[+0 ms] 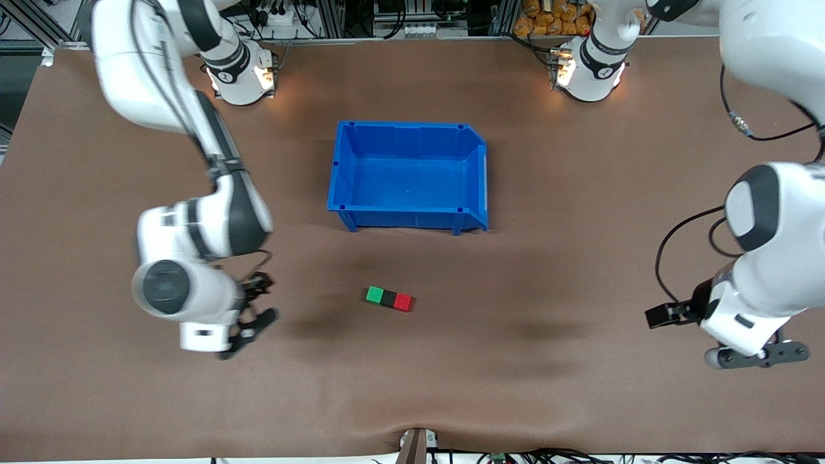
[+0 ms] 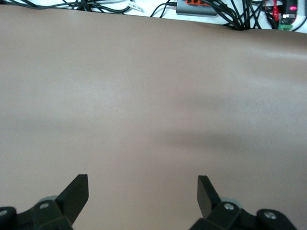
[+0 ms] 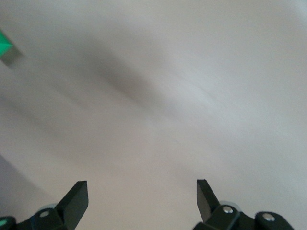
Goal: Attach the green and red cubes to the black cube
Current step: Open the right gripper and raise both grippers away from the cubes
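Observation:
The green cube (image 1: 374,295), the black cube (image 1: 388,298) and the red cube (image 1: 403,301) lie in one touching row on the brown table, black in the middle, nearer the front camera than the blue bin. My right gripper (image 1: 258,303) is open and empty, high over bare table toward the right arm's end, apart from the green end of the row. In the right wrist view my right gripper (image 3: 142,191) is open, and a corner of the green cube (image 3: 5,44) shows at the edge. My left gripper (image 1: 757,356) is open and empty over bare table at the left arm's end; the left wrist view shows it (image 2: 143,189) over bare table only.
An empty blue bin (image 1: 399,124) stands in the middle of the table, farther from the front camera than the cubes. Cables and small devices (image 2: 196,7) lie along the table's edge in the left wrist view.

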